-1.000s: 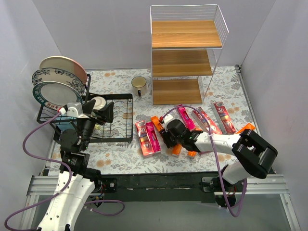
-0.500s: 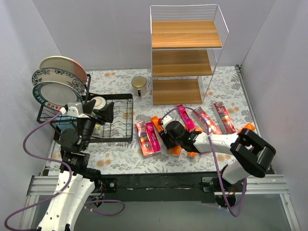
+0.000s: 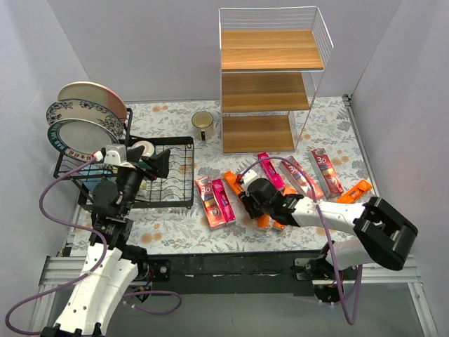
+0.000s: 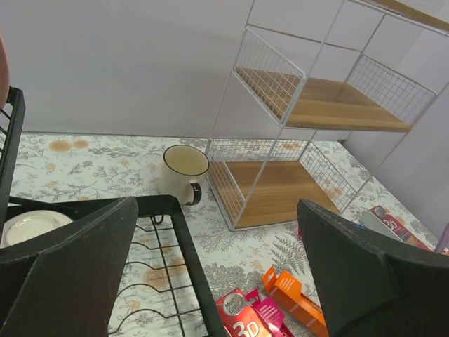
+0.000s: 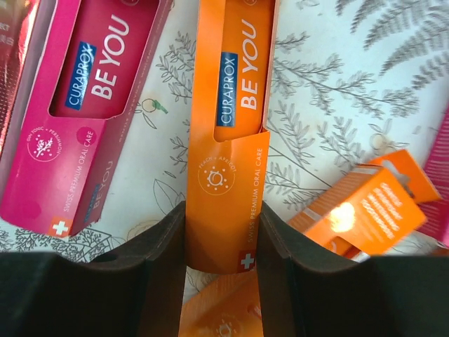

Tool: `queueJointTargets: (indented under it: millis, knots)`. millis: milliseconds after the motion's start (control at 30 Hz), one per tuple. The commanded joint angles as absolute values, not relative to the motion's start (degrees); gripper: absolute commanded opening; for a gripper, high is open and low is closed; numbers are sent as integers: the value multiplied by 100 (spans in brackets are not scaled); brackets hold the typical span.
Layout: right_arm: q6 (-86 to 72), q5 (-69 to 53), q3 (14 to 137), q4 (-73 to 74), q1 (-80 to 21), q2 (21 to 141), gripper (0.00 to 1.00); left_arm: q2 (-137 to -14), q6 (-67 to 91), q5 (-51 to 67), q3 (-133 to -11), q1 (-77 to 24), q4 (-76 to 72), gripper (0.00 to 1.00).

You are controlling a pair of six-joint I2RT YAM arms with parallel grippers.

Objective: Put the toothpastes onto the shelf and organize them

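Several toothpastes lie on the flowered table in front of the shelf (image 3: 256, 133): red "3D" cartons (image 3: 205, 193) (image 3: 327, 170), pink ones (image 3: 223, 200) (image 3: 271, 170) and orange ones (image 3: 354, 191). My right gripper (image 3: 255, 199) (image 5: 223, 246) is low over the middle of the pile, shut on the end of a slim orange toothpaste (image 5: 235, 105) (image 3: 235, 180) that lies flat. A pink carton (image 5: 84, 105) lies alongside on its left, and another orange one (image 5: 365, 210) to its right. My left gripper (image 3: 151, 163) (image 4: 217, 281) hangs open and holds nothing above the dish rack. All three shelf (image 4: 280, 182) boards are bare.
A black wire dish rack (image 3: 168, 179) with upright plates (image 3: 88, 116) and a small white cup (image 3: 144, 149) stands at the left. A cream mug (image 3: 203, 125) (image 4: 185, 168) sits just left of the shelf's foot. White walls close in the table on three sides.
My right gripper has shifted slightly right over the pile and its jaws have closed in on the orange carton. The left arm has barely moved.
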State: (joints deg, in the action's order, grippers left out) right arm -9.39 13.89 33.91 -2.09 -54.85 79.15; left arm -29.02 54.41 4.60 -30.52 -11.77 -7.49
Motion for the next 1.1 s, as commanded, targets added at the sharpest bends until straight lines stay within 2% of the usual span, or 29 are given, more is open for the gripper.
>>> queueJointTargets:
  millis: [0,300,500,700,1067]
  knots:
    - [-931,1827,3716,165,-5519,7270,24,-2997,5388,545,-3085,-1186,-694,98]
    - [-809,2671,4956,1142,-5432,7022,24,-2971,5423,642,-3190,-1187,-572,98]
    - [-1177,2286,5370,932,-4764,7549,23,-2628,5361,360,-3094,-1187,-589,98]
    - [-1634,1942,5177,-446,-4412,8340,23,-2558,5370,378,-3094,-1213,-554,98]
    - [-1705,2294,5308,-3005,-4122,9957,24,-2645,5414,378,-3085,-1239,-580,98]
